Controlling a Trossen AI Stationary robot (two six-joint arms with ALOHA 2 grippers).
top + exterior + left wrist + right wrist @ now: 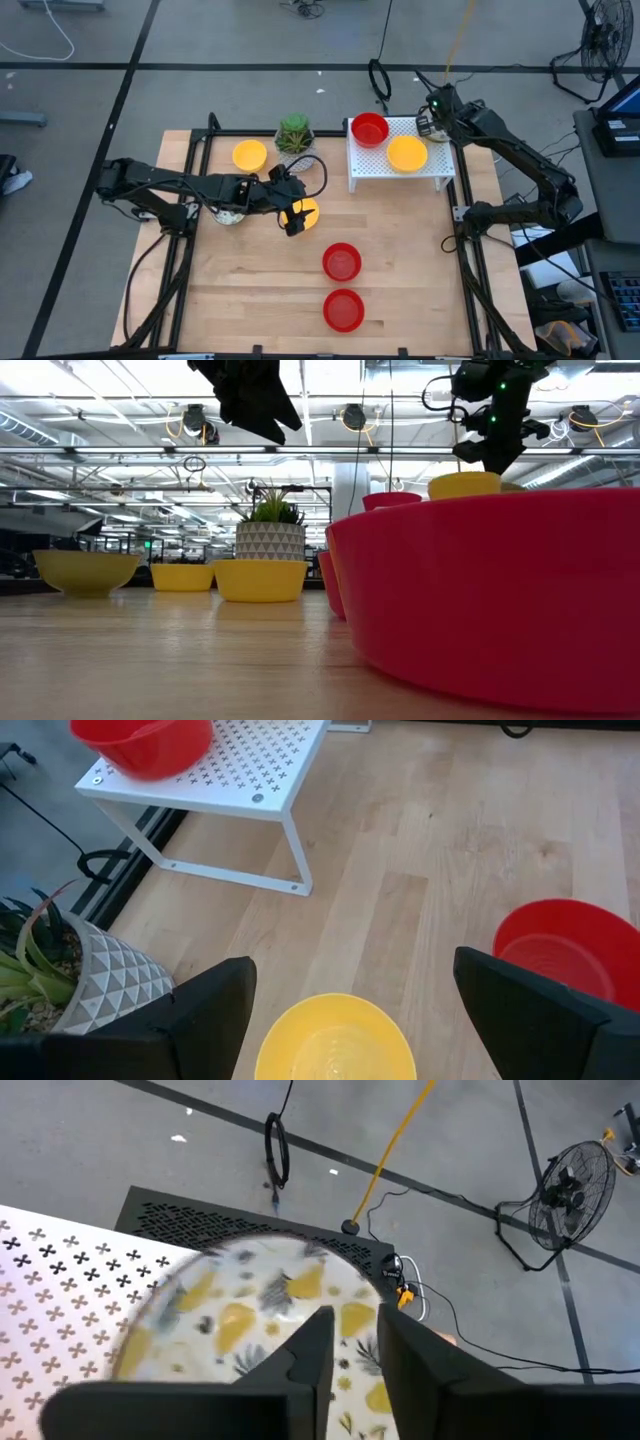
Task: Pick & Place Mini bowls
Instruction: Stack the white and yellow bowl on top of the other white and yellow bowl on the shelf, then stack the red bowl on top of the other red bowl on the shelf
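My left gripper (293,216) (352,970) hangs open above a yellow mini bowl (335,1042) (305,211) that sits on the wooden table, one finger out to each side of it and clear of it. My right gripper (428,123) (356,1350) is at the far right corner of the white perforated rack (400,170). Its fingers stand a narrow gap apart over a cream mini bowl with a yellow-green pattern (250,1300), which shows blurred over the rack's top (60,1260). A red bowl (369,128) and a yellow bowl (407,153) sit on the rack. My right gripper comes at the patterned bowl slanting down from the table's right side. Its fingers (315,1355) cover the bowl's near rim, so I cannot tell whether they touch it.
Two red bowls (342,262) (343,310) sit on the near half of the table. Another yellow bowl (249,155) and a potted plant (294,135) stand at the far edge. A speckled bowl (228,213) lies under my left arm. Bare wood lies at the near left.
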